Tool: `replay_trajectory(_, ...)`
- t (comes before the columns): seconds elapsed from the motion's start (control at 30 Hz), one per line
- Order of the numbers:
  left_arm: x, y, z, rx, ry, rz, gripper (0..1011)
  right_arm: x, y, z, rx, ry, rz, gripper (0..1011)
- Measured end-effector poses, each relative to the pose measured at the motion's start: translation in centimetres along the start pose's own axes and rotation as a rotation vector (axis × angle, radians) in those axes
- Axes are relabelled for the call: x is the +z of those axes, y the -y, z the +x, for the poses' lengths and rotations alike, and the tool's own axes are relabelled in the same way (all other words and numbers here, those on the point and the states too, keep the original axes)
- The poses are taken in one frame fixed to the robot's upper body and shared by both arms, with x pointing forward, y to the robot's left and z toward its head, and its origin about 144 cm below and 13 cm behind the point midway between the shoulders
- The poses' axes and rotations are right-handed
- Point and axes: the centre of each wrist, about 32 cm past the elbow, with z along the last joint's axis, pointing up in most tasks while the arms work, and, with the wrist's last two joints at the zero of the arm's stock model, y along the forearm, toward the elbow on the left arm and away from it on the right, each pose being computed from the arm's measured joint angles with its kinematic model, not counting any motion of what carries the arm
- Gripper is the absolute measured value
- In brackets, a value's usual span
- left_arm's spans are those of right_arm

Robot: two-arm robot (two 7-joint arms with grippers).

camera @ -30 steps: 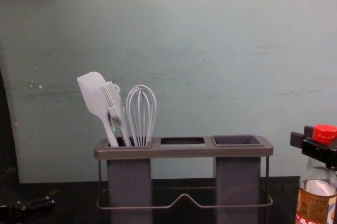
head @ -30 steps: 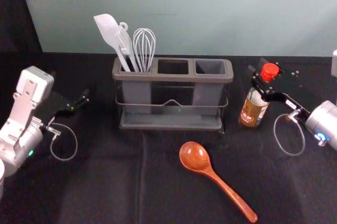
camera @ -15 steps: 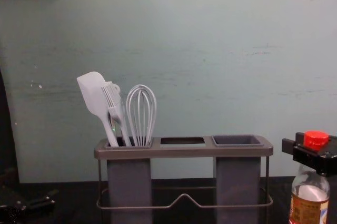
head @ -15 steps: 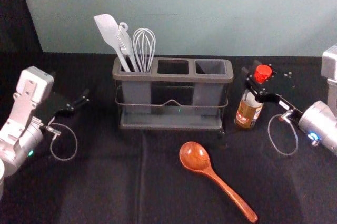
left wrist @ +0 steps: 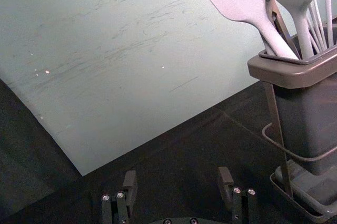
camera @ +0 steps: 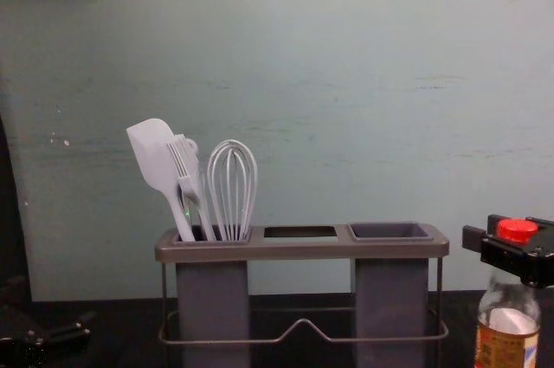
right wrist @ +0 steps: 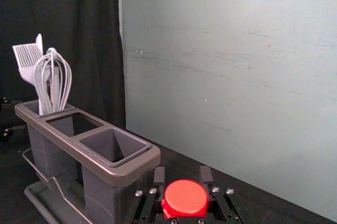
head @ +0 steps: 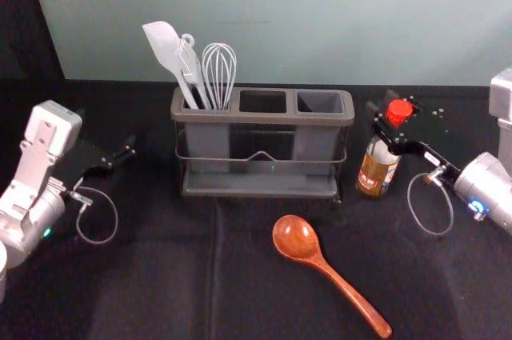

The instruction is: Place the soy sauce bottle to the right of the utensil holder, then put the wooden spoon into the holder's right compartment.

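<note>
The bottle (head: 376, 170) has been brought closer to the holder (head: 260, 118) and lowered over the past second, with hardly any shift in the last half of it. It is held roughly upright just beside the holder's right end, toward the bench's (head: 144, 284) right edge; whether its base is fully rested cannot be told. Its neck, by the cap (head: 400, 106), is clamped by the right end effector (right wrist: 182, 175). The first placement is thus judged nearly done, with a gentle release called for next; the bottle could be tipped if it were dragged on withdrawal. The spoon (head: 324, 264) is laid nearer the front edge, its bowl turned toward the holder, and the right compartment (head: 320, 102) is still unfilled. The left end effector (left wrist: 177, 179) is parked toward the left edge, its fingers apart and nothing gripped.
</note>
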Motion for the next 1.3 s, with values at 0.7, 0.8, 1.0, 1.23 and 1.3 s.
replay_trajectory(0.7, 0.0, 0.0, 0.0, 0.000, 0.000, 0.000, 1005, 0.0, 0.0, 0.0, -0.002, -0.001, 0.001, 1002)
replay_trajectory(0.8, 0.0, 0.0, 0.0, 0.000, 0.000, 0.000, 1005, 0.1, 0.0, 0.0, -0.001, -0.001, 0.001, 1000)
replay_trajectory(1.0, 0.0, 0.0, 0.0, 0.000, 0.000, 0.000, 1005, 0.6, 0.1, 0.0, 0.004, 0.011, 0.013, 1000)
replay_trajectory(1.23, 0.0, 0.0, 0.0, 0.000, 0.000, 0.000, 1005, 1.9, 0.5, -0.1, 0.002, 0.027, 0.038, 1000)
replay_trajectory(1.3, 0.0, 0.0, 0.0, 0.000, 0.000, 0.000, 1005, 2.4, 0.7, -0.1, -0.001, 0.033, 0.043, 1000)
